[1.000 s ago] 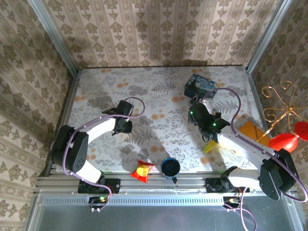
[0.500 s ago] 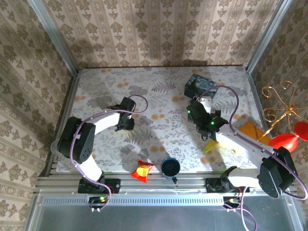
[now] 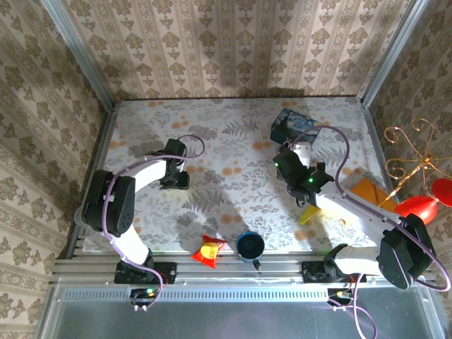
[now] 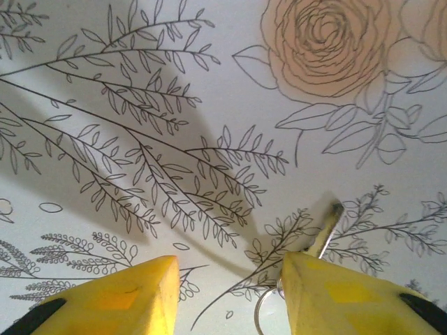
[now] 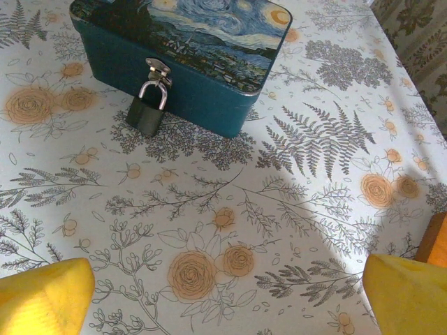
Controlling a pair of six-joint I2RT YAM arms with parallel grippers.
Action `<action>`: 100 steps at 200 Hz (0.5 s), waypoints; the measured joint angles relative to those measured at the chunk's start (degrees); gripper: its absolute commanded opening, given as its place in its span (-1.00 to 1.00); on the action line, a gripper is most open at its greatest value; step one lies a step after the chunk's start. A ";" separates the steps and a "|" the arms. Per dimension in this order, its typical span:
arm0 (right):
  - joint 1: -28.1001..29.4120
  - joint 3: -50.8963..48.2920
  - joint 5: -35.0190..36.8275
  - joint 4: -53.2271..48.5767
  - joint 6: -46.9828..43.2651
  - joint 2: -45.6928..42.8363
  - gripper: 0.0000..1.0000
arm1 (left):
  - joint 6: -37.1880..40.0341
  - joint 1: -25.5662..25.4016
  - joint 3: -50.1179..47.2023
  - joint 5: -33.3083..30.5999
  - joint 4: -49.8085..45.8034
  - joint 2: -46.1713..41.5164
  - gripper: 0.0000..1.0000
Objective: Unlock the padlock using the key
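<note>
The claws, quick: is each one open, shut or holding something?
Left gripper: open, holding nothing; the key lies beside one finger.
Right gripper: wide open, empty.

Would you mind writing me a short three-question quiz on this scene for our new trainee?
1. True or false: the padlock hangs from the hasp of the blue tin.
2. Where is the key? A in the padlock; B on the table beside a finger of the left gripper; C on the tin's lid.
3. Is the right gripper open or shut?
Key: 1 true; 2 B; 3 open.
</note>
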 measured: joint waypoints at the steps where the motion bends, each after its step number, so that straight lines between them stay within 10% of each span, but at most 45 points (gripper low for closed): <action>1: 0.00 0.00 0.00 0.00 0.00 0.00 1.00 | -0.02 0.02 0.00 -0.02 0.04 0.11 -0.16; 100: 1.05 0.13 0.81 -0.37 0.02 -4.28 1.00 | -7.32 4.20 -4.52 -0.92 5.16 -2.82 -0.44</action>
